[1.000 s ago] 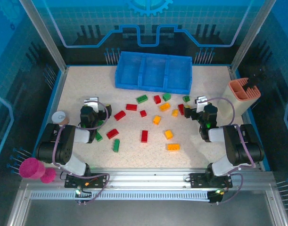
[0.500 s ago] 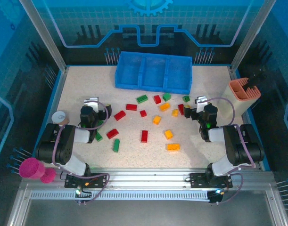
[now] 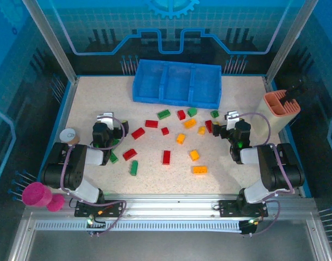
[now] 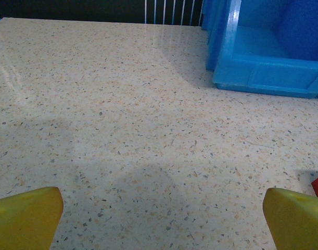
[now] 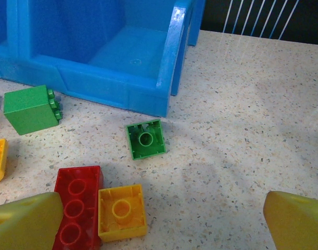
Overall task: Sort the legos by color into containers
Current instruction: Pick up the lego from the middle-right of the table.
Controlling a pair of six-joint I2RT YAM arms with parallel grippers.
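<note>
Holds the left gripper (image 4: 161, 219) wide apart over the speckled worktop (image 4: 122, 104), with the bright blue three-compartment plastic tray (image 4: 263, 78) ahead to the right. Holds the right gripper (image 5: 161, 219) wide apart too, near a red studded plastic brick (image 5: 75, 211) and a yellow square brick (image 5: 121, 211). Shows small red, green and orange-yellow bricks (image 3: 166, 156) loose on the worktop before the tray.

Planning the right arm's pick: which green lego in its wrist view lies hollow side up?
The small green lego by the blue tray; the other green lego has studs facing sideways.
</note>
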